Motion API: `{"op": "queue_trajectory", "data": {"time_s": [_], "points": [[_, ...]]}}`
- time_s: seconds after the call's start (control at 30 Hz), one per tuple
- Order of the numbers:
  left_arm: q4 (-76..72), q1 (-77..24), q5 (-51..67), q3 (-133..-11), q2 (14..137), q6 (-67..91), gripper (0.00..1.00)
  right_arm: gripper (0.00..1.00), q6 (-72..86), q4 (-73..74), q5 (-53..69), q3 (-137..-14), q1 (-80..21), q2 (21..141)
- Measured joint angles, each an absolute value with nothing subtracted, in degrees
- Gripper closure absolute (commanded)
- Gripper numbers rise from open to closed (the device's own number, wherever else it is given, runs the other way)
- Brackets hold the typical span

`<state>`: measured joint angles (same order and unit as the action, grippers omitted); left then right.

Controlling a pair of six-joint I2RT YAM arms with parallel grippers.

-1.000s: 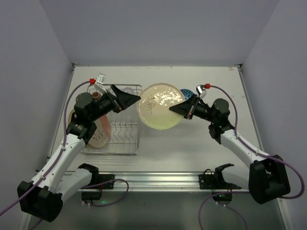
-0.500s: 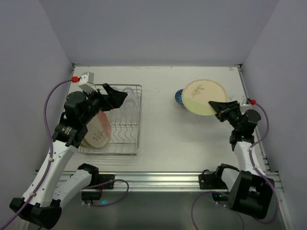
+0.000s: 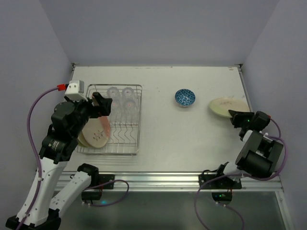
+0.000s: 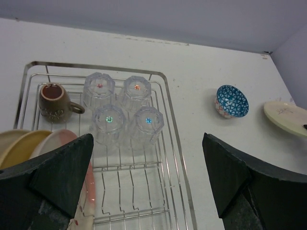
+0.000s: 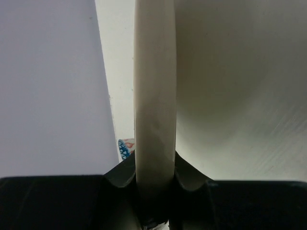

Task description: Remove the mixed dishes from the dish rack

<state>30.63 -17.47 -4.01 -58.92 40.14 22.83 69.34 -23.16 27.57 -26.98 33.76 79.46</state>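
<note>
- Right gripper [image 5: 154, 177] narrow, jaws clamped on the rim of the cream plate [image 5: 154, 86]. The edge runs straight up between my pads, so I have it by the lip and not by the face.
- An edge grip like this lets the plate hang out ahead of my fingers, where it can be laid flat without my jaws getting trapped under it.
- Out past that hand the plate sits low over the table [image 3: 182, 139], tipped a little. I can't tell whether its far edge is touching down.
- The blue bowl [image 3: 184, 97] lies well off to the left of that hand, alone on the table and clear of where the plate would land.
- My judgement is that the plate is about to be set down, which calls for lowering it until it lies flat and then spreading the jaws.
- Left gripper [image 4: 146, 172] wide apart and holding nothing, raised above the dish rack [image 4: 165, 96] and looking down into it.
- Straight ahead between those fingers stand four glasses [image 4: 127, 112], packed two by two, mouths down.
- The mug [image 4: 53, 100] is just left of the glasses, upright with its handle towards them.
- Nearer, under my left finger, more plates [image 4: 29, 143] lean on edge in the prongs.
- With jaws this wide I'd be ready for the next pick from the rack. Most of the load is in there, so there's plenty left to do.
</note>
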Motion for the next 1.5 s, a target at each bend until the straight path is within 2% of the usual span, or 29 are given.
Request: {"op": "queue_trajectory", "data": {"time_s": [0.17, 0.27, 0.3, 0.4, 0.47, 0.57, 0.7, 0.83, 1.13, 1.5], "points": [[31.8, -17.5, -5.2, -59.2, 39.4, 20.4, 0.0, 0.96, 69.8, -28.9, 28.5, -29.3, 33.6, 88.3], [32.6, -17.5, -5.4, -59.2, 39.4, 19.7, 0.0, 0.8, 70.1, -31.9, 29.6, -32.2, 33.3, 93.4], [32.7, -17.5, -5.5, -59.2, 39.4, 19.4, 0.0, 0.66, 70.1, -32.4, 29.7, -33.3, 33.1, 94.7], [32.8, -17.5, -5.7, -59.2, 39.2, 18.8, 0.0, 0.41, 70.4, -33.3, 30.2, -36.1, 32.4, 97.4], [32.8, -17.5, -5.8, -59.2, 39.2, 18.6, 0.0, 0.32, 69.6, -32.8, 30.0, -37.4, 31.4, 97.9], [32.9, -17.5, -5.8, -59.2, 39.2, 18.4, 0.0, 0.25, 68.2, -29.7, 29.3, -39.3, 29.7, 97.9], [33.5, -17.5, -6.3, -59.2, 39.2, 18.4, 0.0, 0.07, 66.3, -22.9, 26.2, -41.5, 27.1, 97.6], [36.0, -17.5, -7.9, -60.2, 39.4, 18.4, 0.0, 0.03, 62.4, -9.6, 18.5, -47.1, 23.7, 97.2], [41.0, -17.5, -14.2, -67.3, 41.6, 18.4, 0.0, 0.01, 56.3, 6.5, 9.1, -55.2, 20.0, 97.3], [45.6, -17.5, -20.4, -68.7, 47.2, 18.4, 0.0, 0.01, 49.5, 16.3, 4.2, -58.7, 16.5, 97.4]]}}
